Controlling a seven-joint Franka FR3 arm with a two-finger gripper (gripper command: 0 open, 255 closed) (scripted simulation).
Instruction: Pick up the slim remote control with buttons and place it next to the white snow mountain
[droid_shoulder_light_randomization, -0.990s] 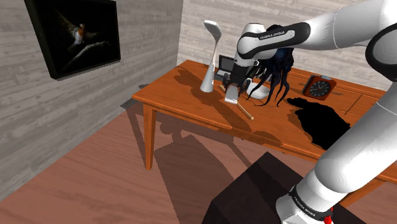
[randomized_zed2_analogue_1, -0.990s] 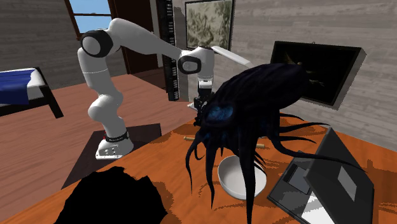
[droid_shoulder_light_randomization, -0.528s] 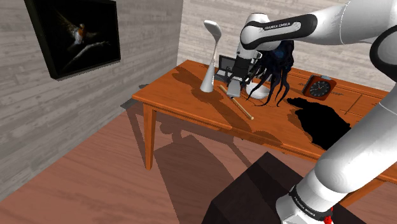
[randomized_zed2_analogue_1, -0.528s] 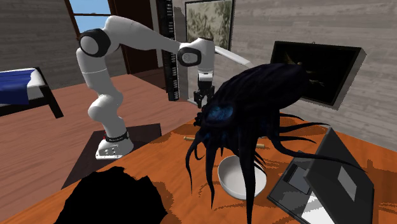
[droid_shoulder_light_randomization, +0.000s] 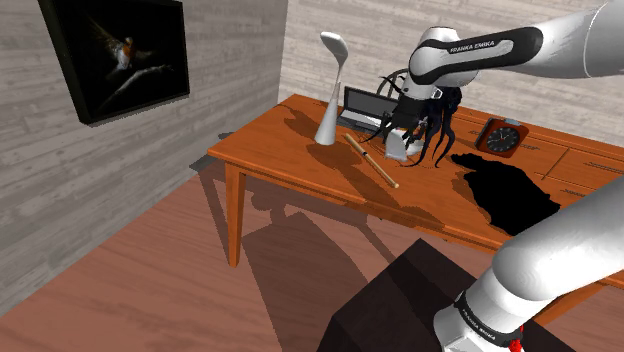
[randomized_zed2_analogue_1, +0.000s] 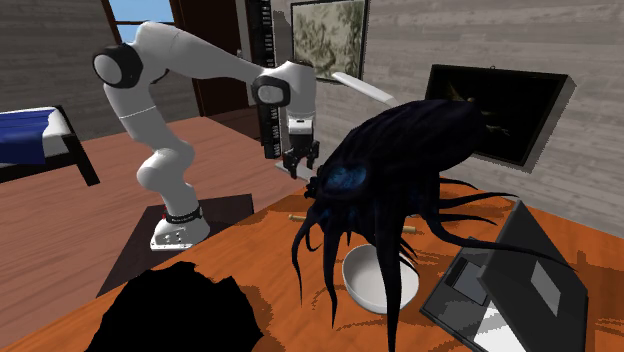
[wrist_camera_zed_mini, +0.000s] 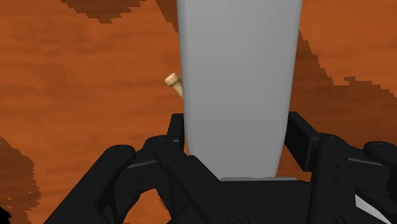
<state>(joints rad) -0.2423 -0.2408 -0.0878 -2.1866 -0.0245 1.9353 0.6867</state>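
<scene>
Above the orange-brown wooden table (droid_shoulder_light_randomization: 290, 150), pale wooden stick (droid_shoulder_light_randomization: 372, 160) lying flat near shoulder view's middle, slim remote (wrist_camera_zed_mini: 238, 83) a plain light grey smooth slab, held lengthwise over the tabletop, black gripper (wrist_camera_zed_mini: 236, 137) pinching one end, dark tentacled figure (droid_shoulder_light_randomization: 440, 120) just beside, right.

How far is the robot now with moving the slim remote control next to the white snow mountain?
Done: the black two-finger gripper is shut on the slim pale grey remote, lifted off the orange-brown wooden table. In hand: the remote hangs beside the dark tentacled figure. Left: lowering and releasing it beside the white snow mountain.
</scene>
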